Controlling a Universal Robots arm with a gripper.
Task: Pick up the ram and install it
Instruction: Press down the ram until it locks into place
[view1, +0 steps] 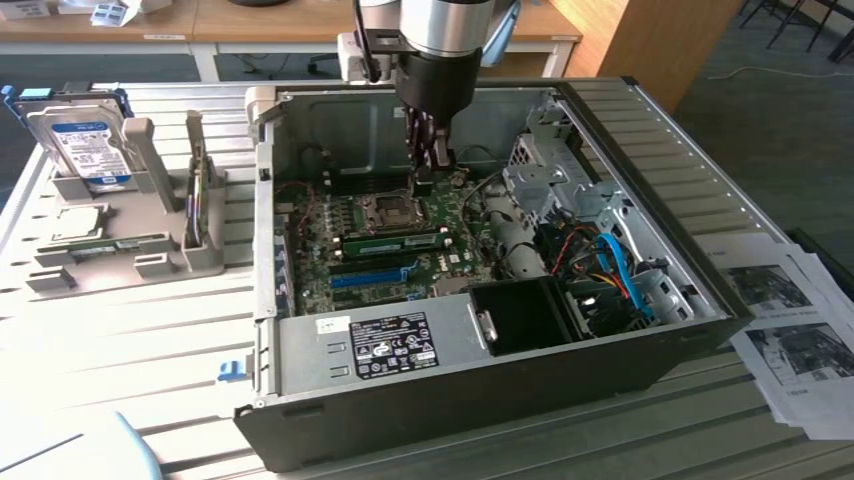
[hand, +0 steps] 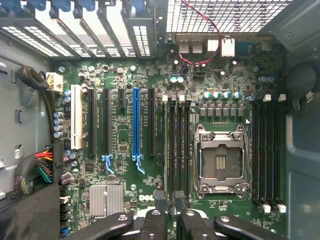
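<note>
Gripper (view1: 424, 184), jaws apart, hovers above the seated ram (view1: 396, 243).

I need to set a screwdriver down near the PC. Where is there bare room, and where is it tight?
Free: the slatted table between the grey holder rack and the computer case. Crowded: inside the case around the tool over the motherboard; the papers take the exterior view's right.

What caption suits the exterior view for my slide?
Gripper hangs inside the open computer case, just above the motherboard.
</note>
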